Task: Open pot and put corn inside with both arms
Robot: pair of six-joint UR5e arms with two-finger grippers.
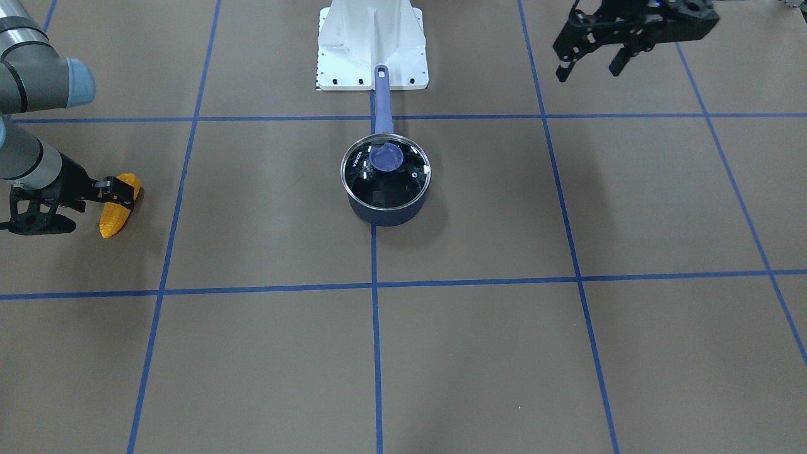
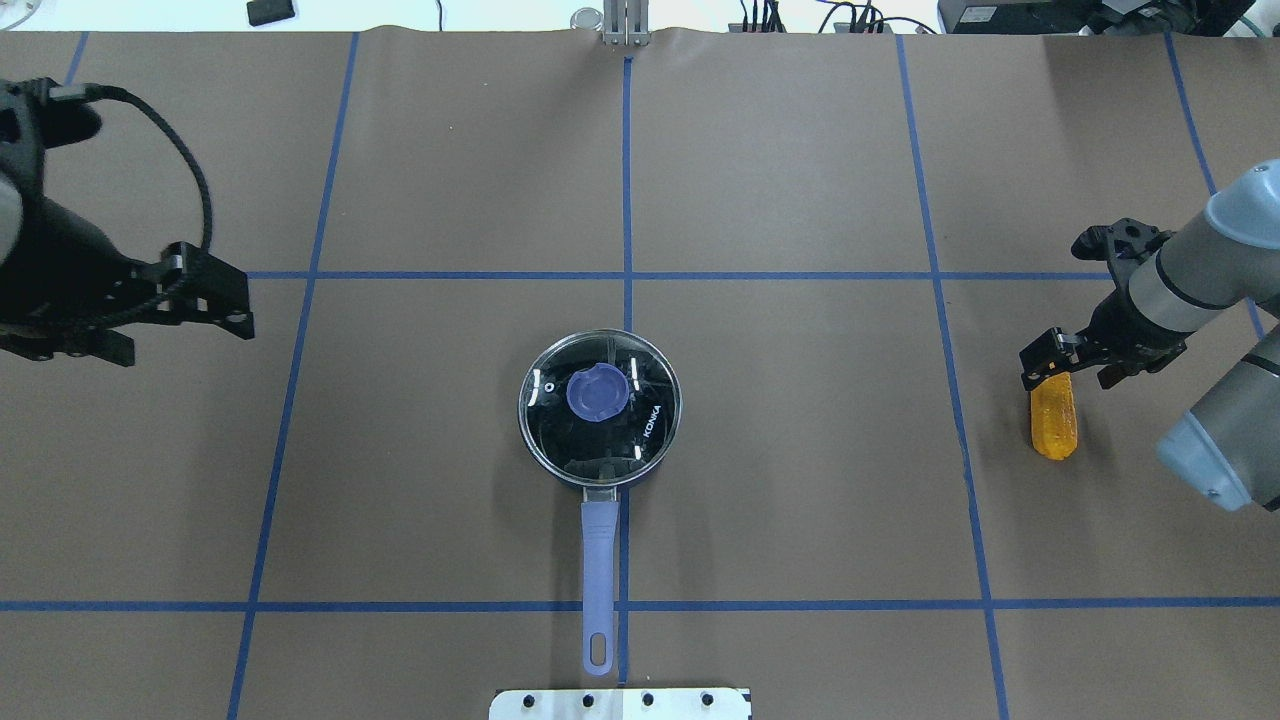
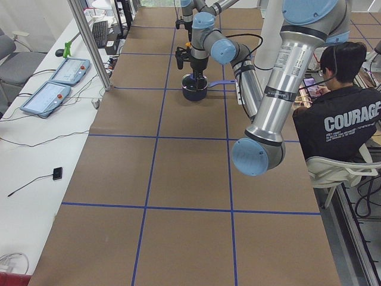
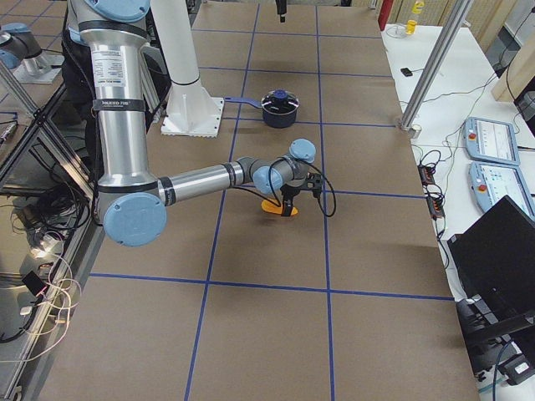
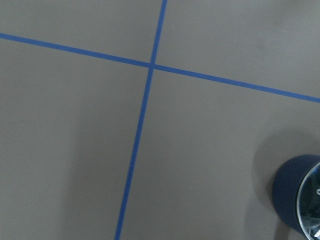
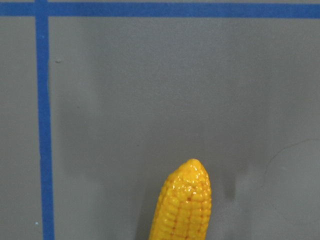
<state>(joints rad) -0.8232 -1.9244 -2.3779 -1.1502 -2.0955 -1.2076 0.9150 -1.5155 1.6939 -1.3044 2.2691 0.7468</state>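
Pot (image 1: 386, 215) at the middle of the desk (image 2: 800, 500), lid (image 2: 640, 440) on, handle (image 2: 598, 560) toward the near edge. By the right edge the right arm (image 2: 1185, 268) reaches low, jaws open just above the corn (image 2: 1054, 425) at its thick end; the cob's long axis stands steep, tapered tip down. Toward the left edge the left arm (image 3: 280, 95) hovers high, jaws spread.

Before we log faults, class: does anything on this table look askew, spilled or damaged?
Nothing stands out. The glass lid sits squarely on the dark blue saucepan, and the yellow toy corn cob looks intact at the right gripper.
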